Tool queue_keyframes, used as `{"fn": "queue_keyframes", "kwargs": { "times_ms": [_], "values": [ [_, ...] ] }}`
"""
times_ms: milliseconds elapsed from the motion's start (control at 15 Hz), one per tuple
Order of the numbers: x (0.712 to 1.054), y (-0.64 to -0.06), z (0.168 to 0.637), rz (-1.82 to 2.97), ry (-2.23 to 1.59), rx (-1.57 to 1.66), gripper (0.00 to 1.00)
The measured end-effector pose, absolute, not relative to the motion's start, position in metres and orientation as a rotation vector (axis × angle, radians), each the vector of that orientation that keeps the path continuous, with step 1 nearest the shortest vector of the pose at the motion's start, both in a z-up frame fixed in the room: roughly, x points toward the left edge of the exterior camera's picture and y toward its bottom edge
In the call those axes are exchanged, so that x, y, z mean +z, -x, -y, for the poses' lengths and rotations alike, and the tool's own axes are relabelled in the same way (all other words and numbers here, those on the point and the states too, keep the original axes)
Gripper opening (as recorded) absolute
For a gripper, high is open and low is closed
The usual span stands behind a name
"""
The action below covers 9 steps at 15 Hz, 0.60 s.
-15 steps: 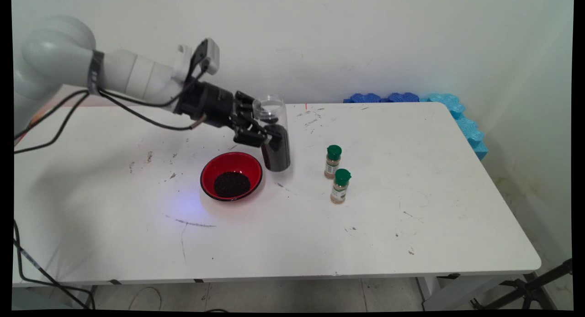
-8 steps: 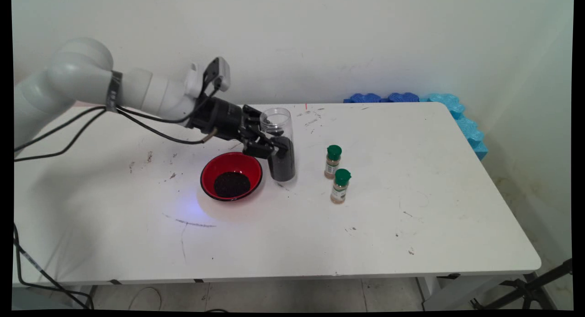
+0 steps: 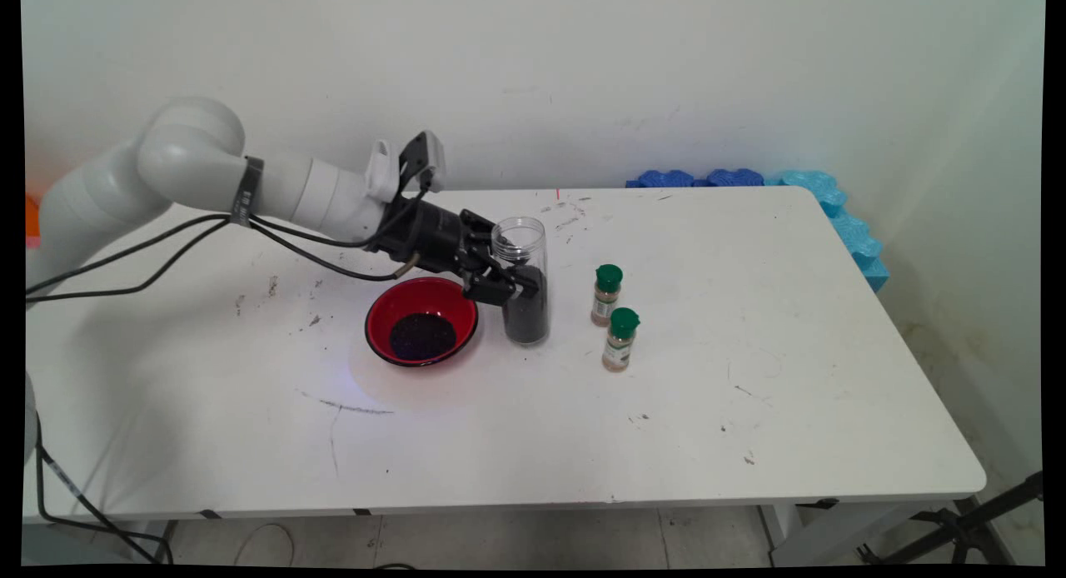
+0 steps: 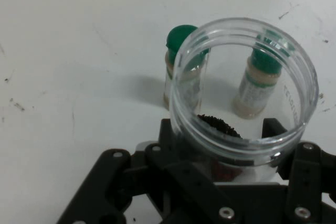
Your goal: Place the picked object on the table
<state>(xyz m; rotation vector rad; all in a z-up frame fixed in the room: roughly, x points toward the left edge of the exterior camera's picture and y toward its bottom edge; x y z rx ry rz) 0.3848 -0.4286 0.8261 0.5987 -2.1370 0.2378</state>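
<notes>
My gripper (image 3: pixel 516 285) is shut on a clear plastic jar (image 3: pixel 524 286) about half full of dark grains. The jar stands upright, its base at or just above the table (image 3: pixel 749 378), right beside a red bowl (image 3: pixel 422 321) holding a heap of the same dark grains. In the hand view the jar's open mouth (image 4: pixel 244 87) fills the middle, with the gripper (image 4: pixel 226 166) clamped round its body below the rim. Two small spice bottles with green caps (image 3: pixel 607 295) (image 3: pixel 620 339) stand just to the jar's right; both show through and beside the jar (image 4: pixel 181 66) (image 4: pixel 260 85).
Blue foam pieces (image 3: pixel 749 180) lie along the table's far right edge and corner. Black cables (image 3: pixel 166 253) hang from the arm over the left side of the table. Dark specks and scuff marks dot the tabletop.
The arm has moved down and slightly to the right, lowering the jar to the table beside the bowl. The jar has come upright.
</notes>
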Motion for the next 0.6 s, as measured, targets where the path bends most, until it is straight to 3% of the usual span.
{"fn": "queue_keyframes", "kwargs": {
  "times_ms": [467, 533, 600],
  "values": [
    [0.812, -0.376, 0.435, 2.143, -0.603, 0.24, 0.0],
    [0.81, -0.375, 0.436, 2.143, -0.604, 0.24, 1.0],
    [0.809, -0.374, 0.436, 2.142, -0.605, 0.239, 1.0]
  ]
}}
